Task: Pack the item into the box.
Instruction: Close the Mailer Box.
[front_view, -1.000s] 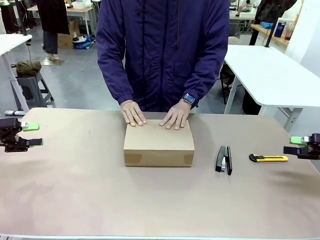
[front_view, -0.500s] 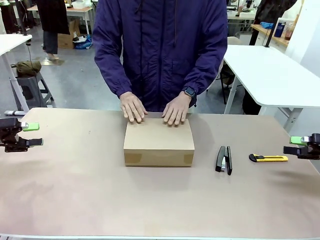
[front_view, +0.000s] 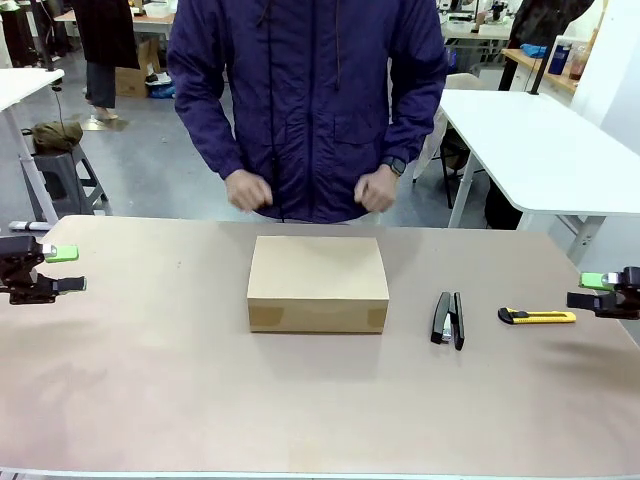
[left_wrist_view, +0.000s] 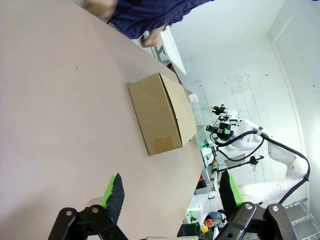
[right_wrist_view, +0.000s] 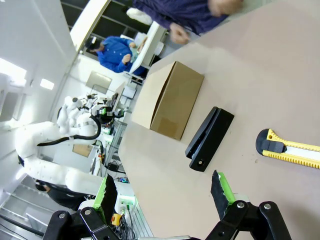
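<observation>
- Two hands, the person's left hand and right hand, are now lifted clear of the plain brown cardboard box and drawn back to the torso as loose fists; a second ago both palms pressed flat on the far edge of its lid.
- Box position: middle of the tan bench, lid flap down but not quite flush, front tab side facing the robot. It has not shifted between frames.
- Item location: no navy fabric pouch lies on the bench. With the lid closed, it is judged to be inside the box, but this cannot be confirmed.
- Task status, as a judgement: the release of the lid suggests that packing is finished or nearly so.
- Left gripper: fingers spread wide, nothing between them, parked at the left bench edge, well apart from the box, unchanged from the earlier frames.
- Right gripper: fingers spread wide, nothing held, parked at the right bench edge, likewise unchanged.
- Bystander tools: the slim black stapler and the yellow-and-black utility knife lie to the right of the box, untouched and unmoved.
</observation>
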